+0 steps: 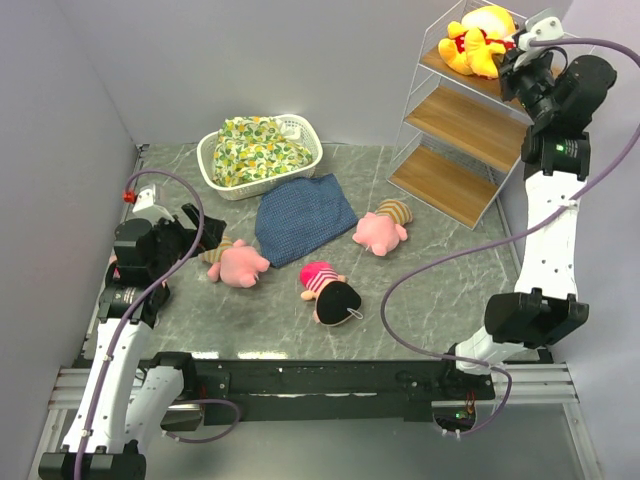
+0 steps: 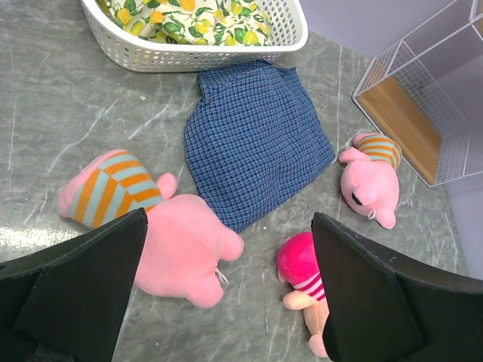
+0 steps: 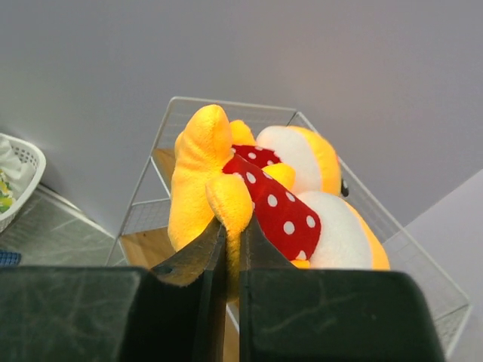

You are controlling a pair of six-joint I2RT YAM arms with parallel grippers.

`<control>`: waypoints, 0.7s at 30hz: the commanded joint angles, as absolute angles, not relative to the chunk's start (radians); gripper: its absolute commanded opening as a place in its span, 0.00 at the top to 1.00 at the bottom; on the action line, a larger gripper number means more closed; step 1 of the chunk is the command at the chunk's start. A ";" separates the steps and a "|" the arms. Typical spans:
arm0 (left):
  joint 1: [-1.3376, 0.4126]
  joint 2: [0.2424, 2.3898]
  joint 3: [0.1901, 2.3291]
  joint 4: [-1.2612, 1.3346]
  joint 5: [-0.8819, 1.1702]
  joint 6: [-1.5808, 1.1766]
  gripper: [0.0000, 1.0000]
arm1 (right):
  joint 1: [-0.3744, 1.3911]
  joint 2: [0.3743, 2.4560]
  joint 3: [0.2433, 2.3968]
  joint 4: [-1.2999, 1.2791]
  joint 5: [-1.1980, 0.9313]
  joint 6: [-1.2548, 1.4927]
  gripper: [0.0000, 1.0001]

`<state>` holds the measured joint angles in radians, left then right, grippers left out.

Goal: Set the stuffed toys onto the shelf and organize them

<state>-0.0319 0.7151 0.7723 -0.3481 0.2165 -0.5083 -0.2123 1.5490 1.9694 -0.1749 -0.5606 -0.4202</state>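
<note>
Black fingers (image 3: 113, 309) of the right end effector (image 3: 232, 234) fill the foreground of the right wrist view. They are closed to a thin slit and pinch a yellow limb of the yellow bear (image 3: 200, 173), which wears a red white-dotted top. The bear rests on the top board of the shelf (image 3: 226, 105), a white wire rack. More yellow and white plush lies against it on the side away from the end effector, and this view does not show whether that is a second bear.

From the top external view, the right end effector (image 1: 515, 55) is raised to the top board of the shelf (image 1: 470, 125), touching the yellow plush heap (image 1: 475, 40). The two lower boards are bare.

Fingers (image 2: 75, 294) of the left end effector (image 2: 228, 219) are spread wide and hold nothing. The near piglet (image 2: 185, 249) lies on the table (image 2: 60, 113) between and below them, on its side with its striped end toward the left finger. Contact cannot be told. A pink-hatted doll (image 2: 302, 275) lies just beside the right finger. The far piglet (image 2: 370, 185) lies near the foot of the shelf (image 2: 423, 113).

From above, the left end effector (image 1: 195, 225) hangs just beside the near piglet (image 1: 240, 263). The doll (image 1: 330, 290) and the far piglet (image 1: 380, 230) lie farther right on the table (image 1: 430, 290). A blue checked cloth (image 1: 300, 215) lies between the piglets. Behind it, a white basket (image 1: 215, 170) holds a floral cloth (image 1: 255, 150).
</note>
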 commanded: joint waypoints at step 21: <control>-0.037 0.703 0.775 -0.313 0.232 -0.491 0.04 | -0.216 1.543 1.941 -0.216 -0.137 -0.333 0.41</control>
<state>-0.0338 0.7151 0.7723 -0.3481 0.2161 -0.5083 -0.2119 1.5757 1.9423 -0.2070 -0.2001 -0.3546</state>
